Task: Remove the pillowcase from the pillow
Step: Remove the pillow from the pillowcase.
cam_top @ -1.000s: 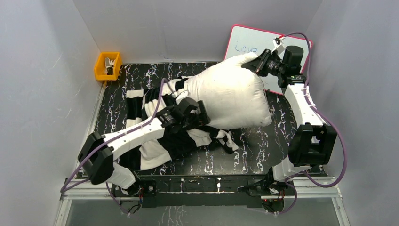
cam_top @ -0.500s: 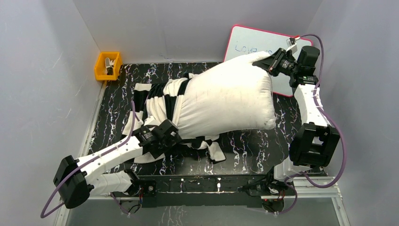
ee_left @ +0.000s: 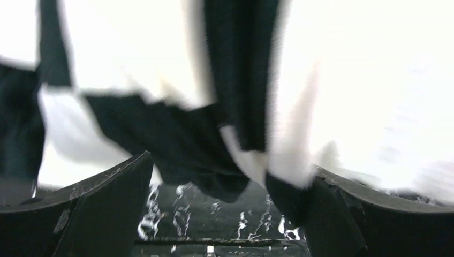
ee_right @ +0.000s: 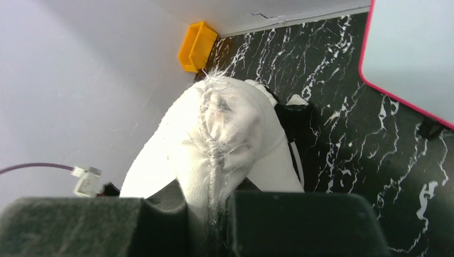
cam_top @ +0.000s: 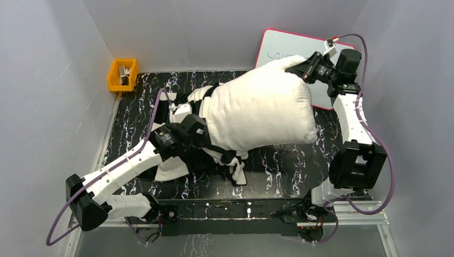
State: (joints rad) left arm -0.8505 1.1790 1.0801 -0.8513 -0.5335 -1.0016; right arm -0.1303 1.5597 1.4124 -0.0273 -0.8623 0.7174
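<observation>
We see the plump plain white stuffed pillow (cam_top: pixel 257 112) raised at its far right corner, slanting down to the left across the black white-veined marbled surface (cam_top: pixel 300 160). The right gripper (cam_top: pixel 303 67) is clamped tight on that corner. Its wrist view shows the frayed seam pinched between the two fingers, with the pillow hanging away below them.

The thin black-and-white checkered fabric pillowcase (cam_top: pixel 178 163) is bunched around the pillow's lower left end. Most of the pillow is already bare. Loose folds of the pillowcase spread on the surface beneath the left arm, and a twisted tail trails out under the pillow's near edge.

The left gripper (cam_top: pixel 203 133) sits against this bunched cloth, just beside the pillow's near left side. In its wrist view the fingers (ee_left: pixel 101 209) stand wide apart, with checkered folds draped between them and nothing pinched.

A small orange plastic bin (cam_top: pixel 122 74) stands at the far left corner. A pink-edged whiteboard (cam_top: pixel 289 45) leans behind the right gripper.
</observation>
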